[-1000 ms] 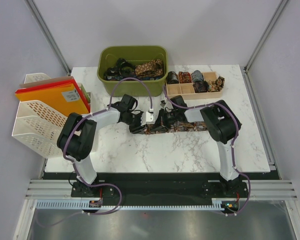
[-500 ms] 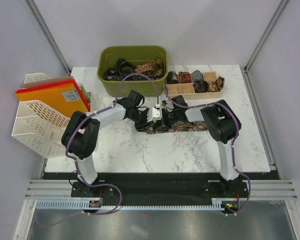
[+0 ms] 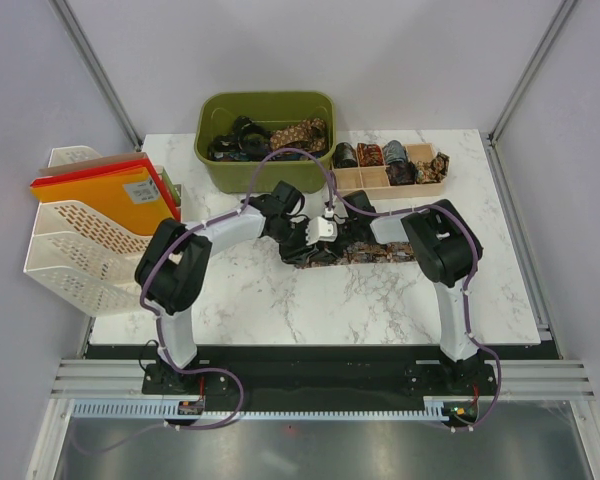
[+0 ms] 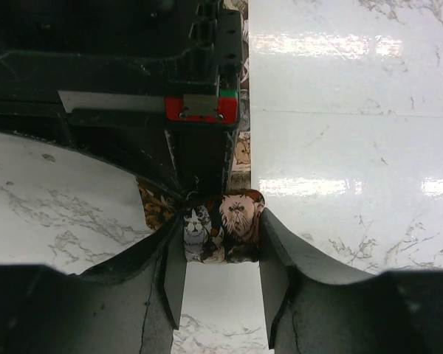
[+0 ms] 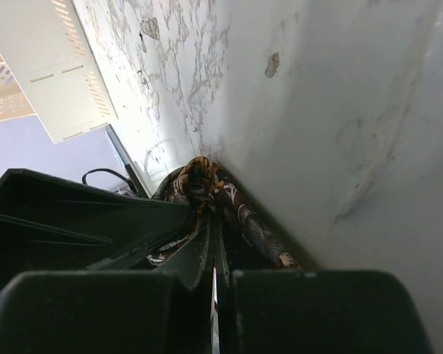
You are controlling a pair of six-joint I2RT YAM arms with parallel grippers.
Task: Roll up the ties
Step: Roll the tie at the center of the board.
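we judge the main hazard to be the roll springing loose: the left end effector (image 4: 221,236) grips the small rolled end of the tie (image 4: 221,228) with its jaws half closed, one against each edge, and the slick fabric could slip out if the wrist turns faster than the cloth feeds. the right end effector (image 5: 209,236) is closed, pinching the tie just beside that roll. if it does not yield, a turn would stretch or skew the band, and the two end effectors, nearly touching, could knock together. the tie lies on the table (image 3: 280,300) just in front of the green bin (image 3: 265,98), its flat length running past the bin's corner on the right arm's side. it is narrow and dark with a brown-gold print, and looks soft and limp.
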